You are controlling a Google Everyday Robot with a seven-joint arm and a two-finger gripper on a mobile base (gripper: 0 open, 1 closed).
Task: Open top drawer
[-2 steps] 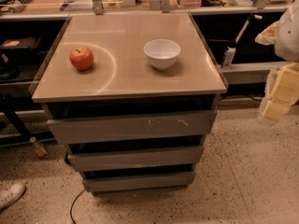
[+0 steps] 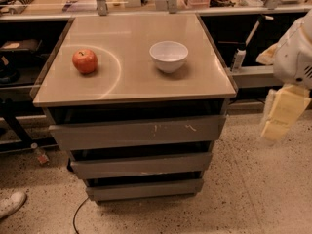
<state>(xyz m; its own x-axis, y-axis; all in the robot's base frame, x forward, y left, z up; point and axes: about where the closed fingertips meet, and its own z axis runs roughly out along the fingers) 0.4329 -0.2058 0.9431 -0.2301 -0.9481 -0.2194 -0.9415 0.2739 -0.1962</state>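
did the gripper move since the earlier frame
Yes. The gripper has come down and slightly left, toward the top drawer, and is not touching it.

The robot's arm [image 2: 296,52] reaches in at the right edge. Its pale gripper [image 2: 279,115] hangs below it in mid-air, angled downward.

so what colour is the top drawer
The top drawer is grey, pale-scratched, in the camera view; the gripper hangs right of it.

A red apple [image 2: 85,61] sits left on the tan cabinet top [image 2: 141,79]; a white bowl [image 2: 168,56] stands upright well to its right. A white shoe [image 2: 10,204] rests on the speckled floor [image 2: 263,189].
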